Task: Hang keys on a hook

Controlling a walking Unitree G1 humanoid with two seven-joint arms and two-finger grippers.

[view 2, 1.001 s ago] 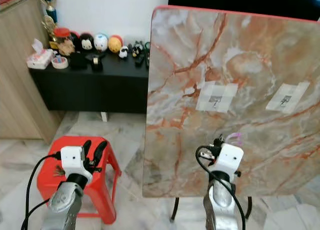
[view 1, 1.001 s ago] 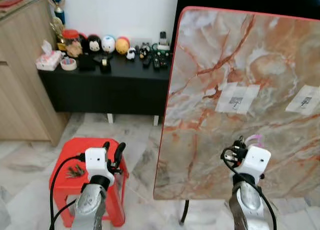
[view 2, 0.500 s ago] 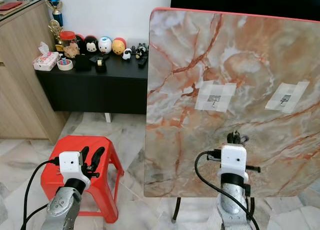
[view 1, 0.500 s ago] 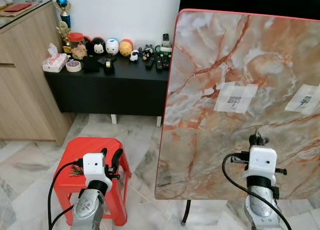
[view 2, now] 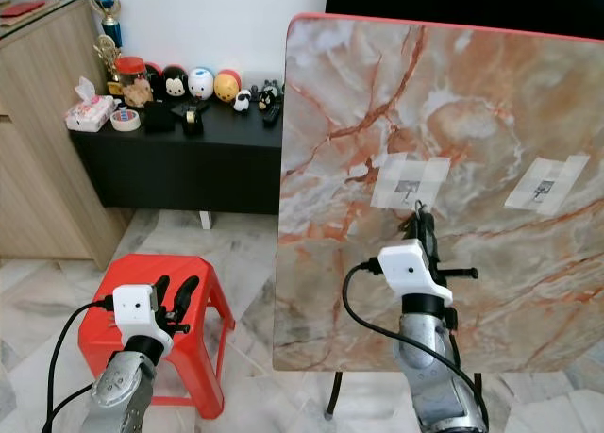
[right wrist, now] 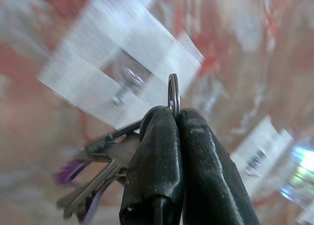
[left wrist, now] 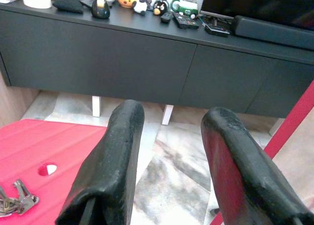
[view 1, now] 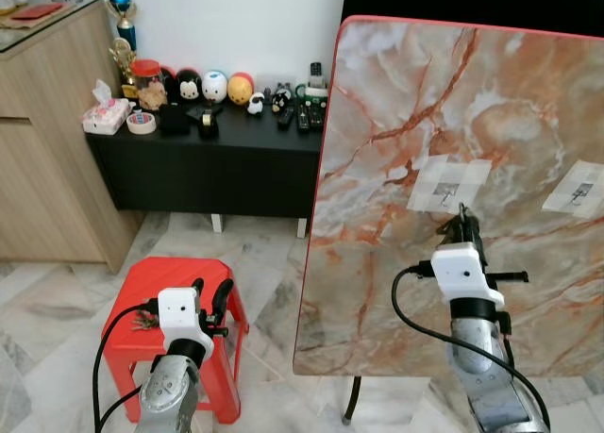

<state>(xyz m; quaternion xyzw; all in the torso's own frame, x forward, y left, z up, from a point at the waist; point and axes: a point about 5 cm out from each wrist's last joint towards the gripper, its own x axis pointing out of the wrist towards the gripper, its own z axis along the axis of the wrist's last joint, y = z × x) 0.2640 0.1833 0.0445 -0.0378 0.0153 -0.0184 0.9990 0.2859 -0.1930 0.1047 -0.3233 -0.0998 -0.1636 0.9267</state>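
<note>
A marbled board (view 1: 425,103) stands upright on the right, with two small hooks held under white tape. My right gripper (view 1: 461,224) is raised just below the left hook (view 1: 445,191) and is shut on a key ring (right wrist: 173,89). The keys (right wrist: 95,183) and a purple tag dangle beside its fingers (right wrist: 162,156). In the right wrist view the hook (right wrist: 128,81) lies close beyond the ring, blurred. The other hook (view 1: 578,193) is further right. My left gripper (view 1: 211,297) is open over a red stool (view 1: 165,271), where another bunch of keys (left wrist: 15,201) lies.
A low black sideboard (view 1: 217,169) along the back wall carries toy figures, tape and remotes. A wooden cabinet (view 1: 42,159) stands at the left. The board rests on a thin black stand (view 1: 349,403) over a marble floor (view 1: 269,263).
My right gripper has risen with the keys from the board's lower part to just under the left hook. The left arm has stayed over the stool. The camera has shifted a little.
</note>
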